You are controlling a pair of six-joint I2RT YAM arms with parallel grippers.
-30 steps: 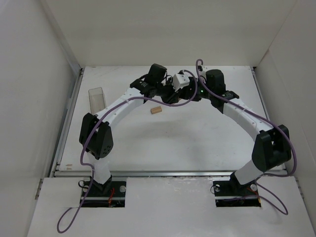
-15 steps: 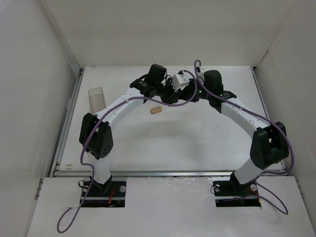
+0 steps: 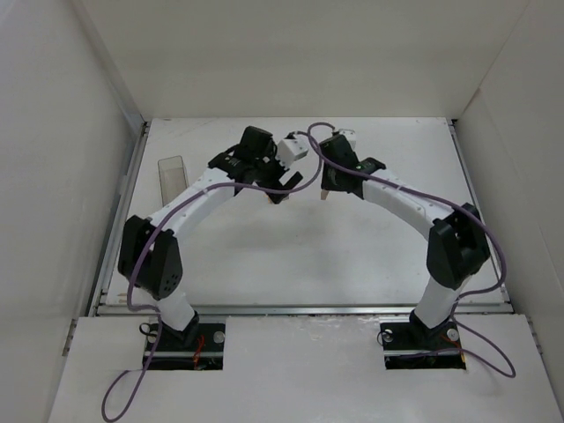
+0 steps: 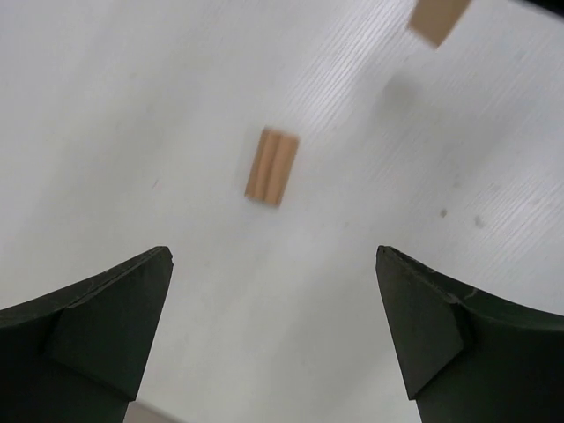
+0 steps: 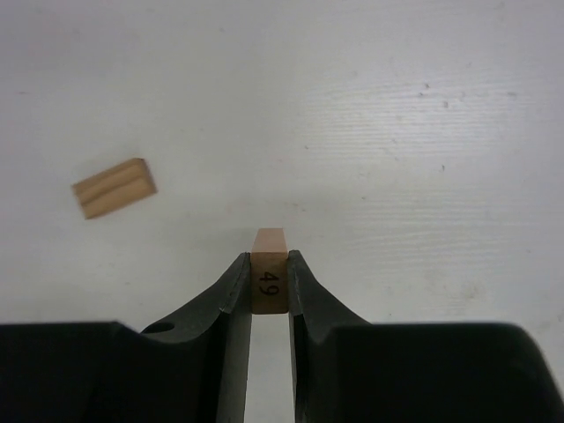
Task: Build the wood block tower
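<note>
Two light-tan wood blocks [image 4: 271, 166] lie flat side by side on the white table, also seen in the right wrist view [image 5: 115, 187]. No stacked wood block tower shows in any view. My right gripper [image 5: 270, 260] is shut on a single tan block [image 5: 270, 280] marked 49, held above the table to the right of the lying pair. That held block shows from above [image 3: 323, 194] and at the top edge of the left wrist view [image 4: 438, 18]. My left gripper [image 4: 273, 256] hangs open over the lying pair with nothing between its fingers; from above it [image 3: 284, 187] covers them.
A clear plastic rectangular container [image 3: 173, 176] stands at the table's left side. White walls [image 3: 70, 176] close in the table on the left, back and right. The two wrists are close together near the table's middle back.
The left gripper has opened and drawn back to the left. The right gripper has moved down and shut on the single block. The lying pair has not moved.
</note>
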